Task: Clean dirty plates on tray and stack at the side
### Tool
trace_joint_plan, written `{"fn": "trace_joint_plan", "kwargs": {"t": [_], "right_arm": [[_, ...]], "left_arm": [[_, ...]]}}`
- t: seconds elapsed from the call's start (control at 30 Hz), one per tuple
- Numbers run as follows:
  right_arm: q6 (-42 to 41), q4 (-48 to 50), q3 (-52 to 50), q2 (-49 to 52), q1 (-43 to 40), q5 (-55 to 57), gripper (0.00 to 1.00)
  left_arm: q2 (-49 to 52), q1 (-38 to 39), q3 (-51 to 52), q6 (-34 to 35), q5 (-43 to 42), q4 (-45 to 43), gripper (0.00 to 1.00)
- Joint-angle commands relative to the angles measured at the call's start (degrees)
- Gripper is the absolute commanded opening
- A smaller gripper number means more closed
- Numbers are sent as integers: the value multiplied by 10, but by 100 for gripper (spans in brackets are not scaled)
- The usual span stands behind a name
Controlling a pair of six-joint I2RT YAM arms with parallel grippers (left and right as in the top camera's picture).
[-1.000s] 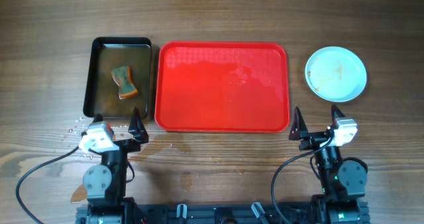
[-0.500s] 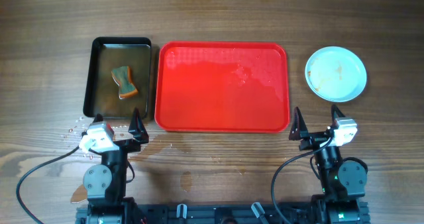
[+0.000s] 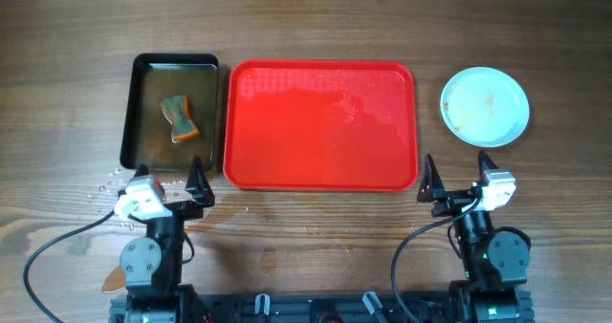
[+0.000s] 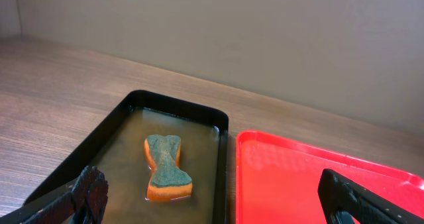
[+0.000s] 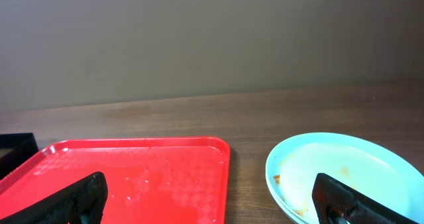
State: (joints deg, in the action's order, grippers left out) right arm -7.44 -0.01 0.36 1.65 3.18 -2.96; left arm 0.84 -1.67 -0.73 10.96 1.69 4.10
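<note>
Laid out on a wooden table [image 3: 306, 17]. Looks to be before the cleaning starts: nothing on the tray [image 3: 320, 122] but a wet film and beads of water toward its far right.

Just beside the tray on the left, a black pan [image 3: 175, 59] of brownish water.

To the right of the tray and apart from it, a pale blue plate [image 3: 485, 106] on the table, with faint brown flecks near its left edge and middle. Cannot tell from above whether one plate or a stack.

Parked at the near edge:
- left gripper [image 4: 211, 184], spread wide and holding nothing, aimed at the pan and the tray's left end
- right gripper [image 5: 212, 197], likewise wide and empty, facing the gap between tray and plate

Lying in the pan's water, a sponge [image 3: 179, 118], green side up over orange.

Judged next, should those flecks need a wipe: calls for fetching the sponge with the left and steadying the plate by its rim with the right. Nothing in the way of either reach, only scattered droplets [image 3: 110, 184] by the pan's near left corner.
</note>
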Motion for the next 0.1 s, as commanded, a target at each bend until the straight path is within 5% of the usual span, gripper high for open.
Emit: {"fn": "trace_joint_plan", "kwargs": {"t": [0.0,0.07], "right_arm": [[-6,1,-1,-3,-2,-7,100],[-6,1,-1,-3,-2,-7,100]], "left_arm": [[-5,-5,4,-12,7,-2,100],[-5,-5,4,-12,7,-2,100]]}}
